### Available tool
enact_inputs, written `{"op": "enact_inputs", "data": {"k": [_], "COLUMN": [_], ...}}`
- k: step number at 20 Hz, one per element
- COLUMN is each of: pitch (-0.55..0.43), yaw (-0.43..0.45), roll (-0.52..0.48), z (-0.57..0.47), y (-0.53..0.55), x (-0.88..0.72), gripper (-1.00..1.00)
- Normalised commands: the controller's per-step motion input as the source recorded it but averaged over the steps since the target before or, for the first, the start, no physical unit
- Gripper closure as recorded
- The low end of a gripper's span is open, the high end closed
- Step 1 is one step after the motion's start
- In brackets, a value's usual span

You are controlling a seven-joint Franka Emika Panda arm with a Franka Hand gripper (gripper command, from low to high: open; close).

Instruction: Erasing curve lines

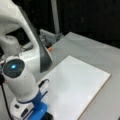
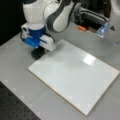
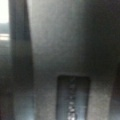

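The white board (image 2: 75,75) lies flat on the grey table, and its surface reads plain white in both front views (image 1: 75,85). No curve lines show on it; they are hidden or out of view. My gripper (image 2: 38,52) hangs low at the board's corner at a front view's left, under the blue and white wrist (image 2: 36,37). A dark block (image 2: 36,55) sits at the gripper's tip, down against the table by the board's edge. At a front view's bottom left the gripper (image 1: 46,115) is mostly cut off. The wrist view holds a blurred dark grey surface (image 3: 70,50) with a slotted recess, and a bright strip at the left.
A small orange object (image 2: 81,28) lies on the table behind the board, also seen beside the arm (image 1: 50,49). A metal frame (image 2: 92,15) and a bluish piece (image 2: 102,30) stand at the back. A glare patch (image 2: 89,59) marks the board. A black perforated surface (image 2: 15,107) borders the table.
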Motion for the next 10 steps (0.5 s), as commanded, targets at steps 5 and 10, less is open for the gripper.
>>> {"op": "enact_inputs", "data": {"k": [5,10], "pitch": [0.028,0.005], "yaw": [-0.005,0.011], "roll": [0.210,0.183], "z": [0.00,-0.05], "y": [-0.10,-0.15], "x": [0.08,0.10], "gripper": [1.00,1.00]}}
